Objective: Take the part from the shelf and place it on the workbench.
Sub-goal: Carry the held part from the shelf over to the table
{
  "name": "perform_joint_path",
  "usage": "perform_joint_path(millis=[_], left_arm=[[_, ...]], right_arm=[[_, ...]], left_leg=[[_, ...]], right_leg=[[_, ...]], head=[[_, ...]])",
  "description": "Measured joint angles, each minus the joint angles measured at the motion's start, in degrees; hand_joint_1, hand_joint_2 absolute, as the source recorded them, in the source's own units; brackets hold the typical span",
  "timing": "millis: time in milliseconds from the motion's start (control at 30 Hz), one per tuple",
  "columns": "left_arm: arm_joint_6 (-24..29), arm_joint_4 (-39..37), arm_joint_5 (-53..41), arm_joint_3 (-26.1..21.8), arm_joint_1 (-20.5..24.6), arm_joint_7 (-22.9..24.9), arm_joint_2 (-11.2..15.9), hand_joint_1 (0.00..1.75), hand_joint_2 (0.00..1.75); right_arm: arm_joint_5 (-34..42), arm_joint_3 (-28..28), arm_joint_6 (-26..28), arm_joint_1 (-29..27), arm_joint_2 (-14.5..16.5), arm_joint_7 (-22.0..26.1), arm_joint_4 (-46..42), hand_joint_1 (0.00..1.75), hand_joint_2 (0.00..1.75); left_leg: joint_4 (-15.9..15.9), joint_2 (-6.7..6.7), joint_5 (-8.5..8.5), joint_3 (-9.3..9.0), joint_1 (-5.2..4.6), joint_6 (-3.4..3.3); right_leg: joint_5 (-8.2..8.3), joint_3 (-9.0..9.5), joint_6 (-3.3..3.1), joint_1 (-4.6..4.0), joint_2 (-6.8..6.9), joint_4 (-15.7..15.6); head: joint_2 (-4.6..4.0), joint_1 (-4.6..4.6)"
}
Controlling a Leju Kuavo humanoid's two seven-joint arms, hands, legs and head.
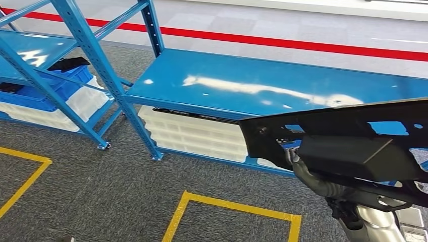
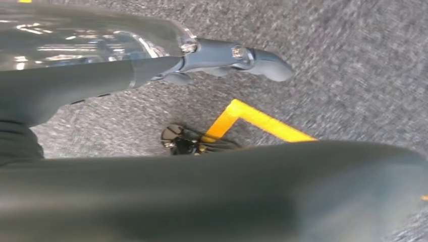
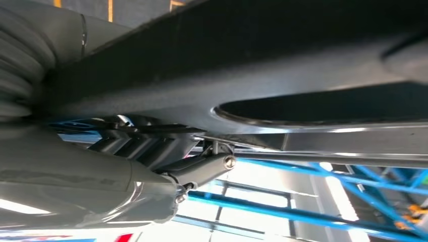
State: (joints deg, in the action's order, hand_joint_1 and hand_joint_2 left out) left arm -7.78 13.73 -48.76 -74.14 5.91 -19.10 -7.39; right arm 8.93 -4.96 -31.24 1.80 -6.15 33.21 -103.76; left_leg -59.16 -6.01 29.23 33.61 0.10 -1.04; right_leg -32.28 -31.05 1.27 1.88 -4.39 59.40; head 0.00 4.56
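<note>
1. Our right hand [image 1: 298, 159] grips the large black moulded plastic part [image 1: 343, 141] from beneath; in the right wrist view our fingers [image 3: 151, 148] press up against its underside and the thumb [image 3: 202, 169] closes toward its edge.
2. The black part is held in the air, roughly level, in front of the blue metal shelf [image 1: 242, 85] and clear of its glossy top board. From the head view it spans from the middle of the picture to the right edge, with a few cut-out openings through which the blue shows.
3. Our right silver forearm [image 1: 373, 222] rises from the lower right corner to meet the part.
4. Our left hand [image 2: 227, 58] hangs over the floor in the left wrist view, its fingers stretched out fairly straight and holding nothing.
5. Below the shelf's top board sit stacked white plastic crates [image 1: 197, 133].
6. To the left stands a second blue shelf unit [image 1: 75, 30] carrying a blue plastic bin [image 1: 60, 85] with a dark item [image 1: 68, 63] in it, and more white crates beneath.
7. The floor is grey carpet [image 1: 101, 191] marked with yellow tape rectangles [image 1: 237, 206], and a red stripe [image 1: 282, 40] runs across the pale floor behind the shelves.
</note>
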Motion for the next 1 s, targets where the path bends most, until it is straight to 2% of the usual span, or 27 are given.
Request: perform_joint_path(millis=[33, 67, 100, 167, 233, 267, 300, 333, 400, 433, 467, 533, 567, 633, 667, 700, 733, 767, 800, 833, 867, 900, 933, 967, 1000], left_arm=[[0.0, 0.0, 0.1, 0.0, -0.2, 0.1, 0.2, 0.0, 1.75], [0.0, 0.0, 0.1, 0.0, -0.4, 0.2, 0.4, 0.0, 1.75], [0.0, 0.0, 0.3, 0.0, -0.5, 0.4, 0.6, 0.0, 1.75], [0.1, 0.0, 0.5, 0.0, -0.3, 0.5, 0.9, 0.0, 1.75], [0.1, 0.0, 0.8, 0.0, -0.2, 0.6, 1.1, 0.0, 1.75], [0.1, 0.0, 0.9, 0.0, -0.3, 0.7, 1.1, 0.0, 1.75], [0.1, 0.0, 1.1, 0.0, -0.4, 0.7, 1.1, 0.0, 1.75], [0.1, 0.0, 1.2, 0.0, -0.5, 0.7, 1.1, 0.0, 1.75], [0.0, 0.0, 1.3, 0.0, -0.4, 0.6, 1.2, 0.0, 1.75], [0.1, 0.0, 1.3, 0.0, -0.3, 0.6, 1.3, 0.0, 1.75], [0.1, 0.0, 1.3, 0.0, -0.3, 0.6, 1.3, 0.0, 1.75], [0.1, 0.0, 1.4, -0.1, -0.4, 0.6, 1.4, 0.0, 1.75], [0.1, 0.0, 1.4, -0.1, -0.6, 0.7, 1.4, 0.0, 1.75], [0.2, 0.0, 1.4, -0.1, -0.7, 0.7, 1.3, 0.0, 1.75], [0.2, 0.0, 1.4, -0.1, -0.6, 0.8, 1.2, 0.0, 1.75], [0.2, 0.0, 1.4, -0.1, -0.5, 0.8, 1.1, 0.0, 1.75], [0.2, 0.0, 1.4, -0.1, -0.5, 0.8, 1.1, 0.0, 1.75], [0.1, 0.0, 1.4, -0.1, -0.5, 0.8, 1.0, 0.0, 1.75], [0.1, 0.0, 1.3, -0.1, -0.6, 0.9, 0.9, 0.0, 1.75], [0.1, 0.0, 1.3, -0.1, -0.6, 0.9, 0.9, 0.0, 1.75], [0.1, 0.0, 1.3, -0.1, -0.6, 0.9, 0.8, 0.0, 1.75], [0.1, 0.0, 1.3, -0.1, -0.6, 1.0, 0.8, 0.0, 1.75], [0.2, 0.0, 1.2, -0.1, -0.6, 1.0, 0.7, 0.0, 1.75], [0.3, 0.0, 1.2, -0.1, -0.6, 1.1, 0.7, 0.0, 1.75], [0.4, 0.0, 1.1, -0.1, -0.7, 1.3, 0.7, 0.0, 1.75]], right_arm=[[-0.1, -0.1, 0.0, 0.0, 0.3, 0.2, 0.0, 1.75, 1.75], [-0.2, -0.1, -0.1, 0.0, 0.6, 0.4, 0.0, 1.75, 1.75], [-0.4, -0.1, -0.1, -0.1, 0.9, 0.5, 0.0, 1.75, 1.75], [-0.6, -0.2, -0.2, -0.3, 1.3, 0.9, 0.0, 1.75, 1.75], [-0.8, -0.2, -0.4, -0.6, 1.4, 1.2, 0.0, 1.75, 1.75], [-1.0, -0.2, -0.5, -0.6, 1.4, 1.4, 0.0, 1.75, 1.75], [-1.2, -0.2, -0.6, -0.7, 1.5, 1.4, 0.0, 1.75, 1.75], [-1.4, -0.2, -0.6, -0.7, 1.6, 1.4, -0.2, 1.75, 1.75], [-1.7, -0.3, -0.6, -0.7, 1.7, 1.5, -0.6, 1.75, 1.75], [-1.7, -0.3, -0.6, -0.7, 1.7, 1.5, -0.9, 1.75, 1.75], [-1.7, -0.3, -0.6, -0.7, 1.7, 1.6, -1.0, 1.75, 1.75], [-1.8, -0.3, -0.6, -0.8, 1.7, 1.6, -1.4, 1.75, 1.75], [-1.9, -0.4, -0.6, -0.8, 1.7, 1.6, -1.6, 1.75, 1.75], [-1.9, -0.5, -0.6, -0.8, 1.7, 1.6, -2.0, 1.75, 1.75], [-2.0, -0.5, -0.6, -0.9, 1.6, 1.6, -2.1, 1.75, 1.75], [-2.0, -0.5, -0.6, -1.0, 1.6, 1.6, -2.1, 1.75, 1.75], [-2.1, -0.5, -0.6, -1.2, 1.6, 1.6, -2.2, 1.75, 1.75], [-2.1, -0.5, -0.6, -1.3, 1.5, 1.6, -2.2, 1.75, 1.75], [-2.1, -0.6, -0.6, -1.4, 1.5, 1.6, -2.2, 1.75, 1.75], [-2.1, -0.6, -0.6, -1.5, 1.5, 1.6, -2.2, 1.75, 1.75], [-2.1, -0.6, -0.6, -1.5, 1.5, 1.6, -2.3, 1.75, 1.75], [-2.1, -0.6, -0.5, -1.5, 1.5, 1.6, -2.3, 1.75, 1.75], [-2.1, -0.6, -0.5, -1.6, 1.5, 1.6, -2.4, 1.75, 1.75], [-2.1, -0.6, -0.4, -1.7, 1.5, 1.6, -2.5, 1.75, 1.75], [-2.1, -0.6, -0.4, -1.8, 1.5, 1.5, -2.6, 1.75, 1.75]], left_leg=[[0.0, -0.3, -0.08, 0.24, 0.13, 0.28], [-0.3, 0.27, 0.17, 0.48, 0.14, 0.58], [-1.4, 1.39, 0.93, 1.02, 0.12, 0.89], [-7.0, 4.21, 4.01, 3.63, 0.11, 1.55], [-14.0, 5.14, 6.71, 6.94, 0.31, 1.97], [-15.5, 5.29, 6.79, 7.61, 0.38, 2.03], [-14.7, 5.45, 5.78, 7.17, 0.41, 1.96], [-11.7, 5.8, 3.91, 5.64, 0.36, 1.72], [-4.0, 8.19, 0.67, 1.85, -0.25, 0.8], [-1.5, 9.36, -0.01, 0.67, -0.63, 0.32], [-0.4, 10.15, -0.03, 0.24, -0.98, -0.05], [0.1, 9.47, 0.09, 0.23, -1.18, -0.5], [0.5, 8.9, -0.08, 0.04, -1.08, -0.71], [1.4, 7.8, -0.51, -0.5, -0.68, -1.15], [1.6, 7.21, -0.61, -0.61, -0.54, -1.28], [1.6, 6.51, -0.63, -0.63, -0.5, -1.36], [1.5, 5.78, -0.62, -0.63, -0.5, -1.4], [1.5, 5.04, -0.6, -0.67, -0.52, -1.42], [1.5, 4.29, -0.58, -0.73, -0.51, -1.4], [1.4, 3.51, -0.53, -0.81, -0.47, -1.32], [1.1, 2.72, -0.42, -0.83, -0.41, -1.19], [0.8, 1.95, -0.25, -0.7, -0.44, -0.97], [0.4, 1.17, -0.11, -0.42, -0.41, -0.72], [0.1, 0.52, -0.03, -0.09, -0.36, -0.48], [-0.1, -0.12, -0.06, 0.2, -0.29, -0.24]], right_leg=[[0.08, -0.07, -0.29, -0.02, 0.66, 0.1], [0.14, -0.04, -0.59, 0.01, 1.35, 0.0], [0.19, 0.01, -0.91, 0.07, 2.13, 0.0], [0.13, 0.05, -1.37, 0.08, 3.89, -0.1], [0.01, 0.03, -1.55, 0.02, 5.68, -0.1], [-0.05, 0.05, -1.56, 0.0, 6.48, -0.1], [-0.13, 0.12, -1.55, -0.03, 7.22, -0.1], [-0.25, 0.27, -1.5, -0.06, 7.92, -0.1], [-0.52, 0.56, -1.28, -0.21, 9.16, -0.1], [-0.64, 0.62, -1.11, -0.32, 9.7, -0.1], [-0.71, 0.64, -0.91, -0.41, 10.28, -0.2], [-0.8, 0.9, -0.35, -0.52, 11.48, -0.5], [-1.08, 1.16, -0.07, -0.49, 11.31, -0.4], [-2.92, 0.54, 0.25, -0.45, 8.68, 1.9], [-4.55, -0.78, 0.24, -0.4, 6.82, 4.9], [-6.22, -2.68, 0.22, -0.42, 5.56, 8.6], [-7.39, -4.53, 0.24, -0.45, 4.98, 12.1], [-7.58, -5.81, 0.3, -0.47, 4.75, 14.2], [-6.58, -6.12, 0.37, -0.48, 4.64, 14.1], [-4.54, -5.37, 0.44, -0.45, 4.42, 11.9], [-2.1, -3.98, 0.49, -0.34, 3.63, 8.1], [-0.33, -2.58, 0.48, -0.21, 2.31, 4.6], [0.71, -1.55, 0.37, -0.1, 1.15, 2.0], [0.96, -1.05, 0.2, -0.08, 0.28, 0.6], [0.68, -0.94, -0.06, -0.16, 0.13, 0.5]], head=[[0.0, 0.01], [0.0, 0.02], [0.0, 0.02], [0.0, 0.03], [0.0, 0.03], [0.0, 0.03], [0.0, 0.03], [0.0, 0.03], [0.0, 0.03], [0.0, 0.03], [0.0, 0.03], [0.0, 0.04], [0.0, 0.03], [0.0, 0.0], [0.0, -0.02], [0.0, -0.03], [0.0, -0.04], [0.0, -0.04], [0.0, -0.04], [0.0, -0.04], [0.0, -0.04], [0.0, -0.04], [0.0, -0.03], [0.0, -0.02], [0.0, 0.0]])
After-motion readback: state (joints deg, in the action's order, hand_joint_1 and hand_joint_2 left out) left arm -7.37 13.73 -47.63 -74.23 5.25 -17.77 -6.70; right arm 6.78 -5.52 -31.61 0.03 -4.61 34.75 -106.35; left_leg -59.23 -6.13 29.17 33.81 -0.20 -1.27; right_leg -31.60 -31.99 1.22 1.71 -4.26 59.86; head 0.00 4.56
